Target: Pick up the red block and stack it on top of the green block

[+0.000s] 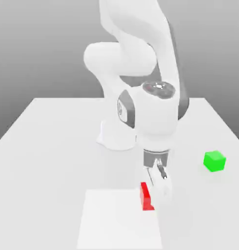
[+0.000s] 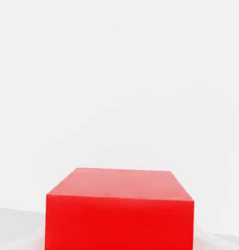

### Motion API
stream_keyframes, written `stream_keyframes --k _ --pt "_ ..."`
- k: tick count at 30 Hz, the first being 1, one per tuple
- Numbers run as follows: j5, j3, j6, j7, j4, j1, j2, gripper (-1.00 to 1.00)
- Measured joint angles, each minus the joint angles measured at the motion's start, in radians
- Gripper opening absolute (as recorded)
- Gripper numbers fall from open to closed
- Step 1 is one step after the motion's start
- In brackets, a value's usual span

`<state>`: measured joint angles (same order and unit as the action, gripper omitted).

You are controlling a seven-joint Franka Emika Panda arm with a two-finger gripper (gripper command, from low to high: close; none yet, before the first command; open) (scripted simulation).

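Red matte cube (image 1: 146, 197), and it's right down at the front of the scene, in the grip of the arm's two-finger gripper (image 1: 154, 199)! The fingers are closed on it, one pressed to each side. It sits at the exterior view's right edge of a flat white square panel (image 1: 116, 219), partly tucked behind the white hand; whether it is touching the surface beneath, I can't tell from here.

Moving outward, the white robot arm (image 1: 158, 117) reaches down over the cube from its base, the hand tilted a little in the exterior view. Behind the panel and all around it runs the pale grey table (image 1: 43, 161). And over towards the exterior view's right, there's the green matte cube (image 1: 214, 161), well apart from the red one, resting on the bare tabletop, farther back than the panel.

Now the two views side by side! The exterior view gives us the whole layout: arm, panel, both cubes. Cut to the hand view and it's all close-up: the red cube's lighter top face and a broad, bright red side, square on to the camera, with the pale fingers hugging its flanks.
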<state>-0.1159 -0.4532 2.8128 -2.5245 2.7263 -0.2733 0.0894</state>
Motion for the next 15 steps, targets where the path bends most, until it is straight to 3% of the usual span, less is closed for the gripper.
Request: stream_keyframes --k 15 --pt "0.323 -0.242 -0.164 -0.033 0.048 0.411 -0.253 -1.00"
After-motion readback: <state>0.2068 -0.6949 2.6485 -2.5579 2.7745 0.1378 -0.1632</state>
